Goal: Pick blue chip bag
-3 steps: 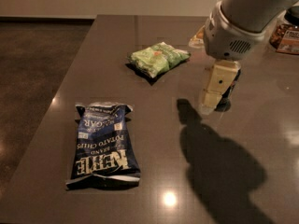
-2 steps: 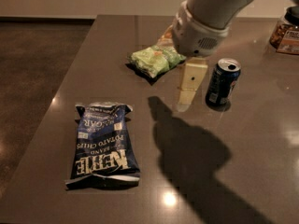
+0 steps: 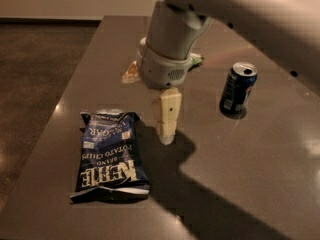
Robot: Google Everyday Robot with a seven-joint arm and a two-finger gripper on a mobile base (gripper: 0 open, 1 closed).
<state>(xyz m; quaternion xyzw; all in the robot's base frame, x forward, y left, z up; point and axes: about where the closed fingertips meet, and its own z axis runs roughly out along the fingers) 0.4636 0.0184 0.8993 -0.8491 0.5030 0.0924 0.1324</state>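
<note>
A crinkled dark navy chip bag is lying flat on the dark grey desk, nearest the viewer. Just right of its far end, the cream tool is hovering, wide open. Farther right, a dark blue soda can is standing. The bag is likely light, soft and slippery, so pinching a crimped end seems best.

The blue chip bag carries white lettering, upside down to the camera: "KETTLE BRAND POTATO CHIPS". Print on the soda can is unreadable. The gripper hangs just beside the bag's upper right.
</note>
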